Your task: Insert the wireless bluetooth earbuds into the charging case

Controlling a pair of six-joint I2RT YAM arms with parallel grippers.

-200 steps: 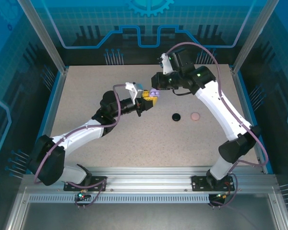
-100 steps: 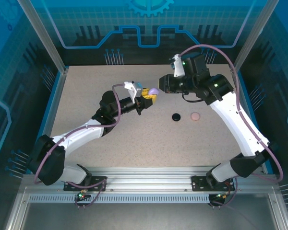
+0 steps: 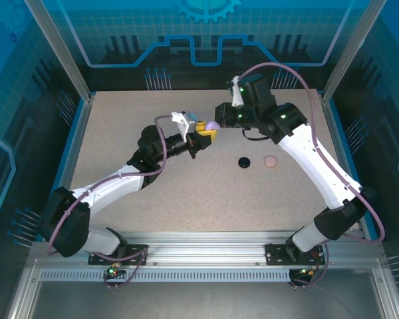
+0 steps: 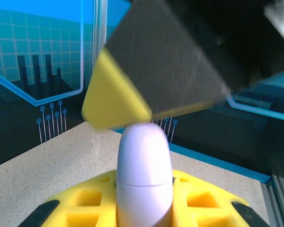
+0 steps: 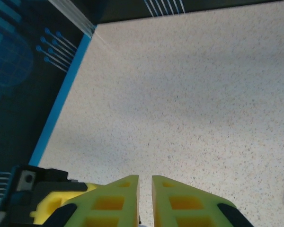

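gripping the closed lavender case (image 4: 144, 175) aloft, the left gripper (image 3: 206, 136) grasps it; the right gripper (image 5: 145, 198), nearly clenched, touches its top. lavender seems done; black case (image 3: 244, 161) and pink case (image 3: 270, 161) lie on the table (image 3: 153, 199).

No readable text, labels, brand names or numbers anywhere. The blue back wall (image 3: 120, 33) carries only a gear graphic and circuit-style lines, no lettering. The lavender charging case (image 4: 144, 175) bears no legible marking.
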